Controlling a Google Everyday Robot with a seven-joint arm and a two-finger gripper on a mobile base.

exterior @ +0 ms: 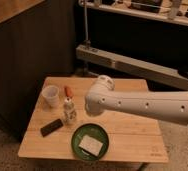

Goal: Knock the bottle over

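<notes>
The bottle [69, 111] stands upright on the wooden table [132, 131], left of centre; it is small and slim, with a white cap and a darker label. My white arm reaches in from the right. Its rounded end [99, 96] hangs over the table just right of the bottle, apart from it. The gripper [91, 107] is at that end, mostly hidden by the arm's joint, close to the bottle's right side.
A translucent plastic cup [51, 96] stands behind and left of the bottle. A small orange object [68, 92] lies beside the cup. A dark flat bar [52, 127] lies front left. A green plate [101, 135] with a white piece [90, 144] on it sits at the front.
</notes>
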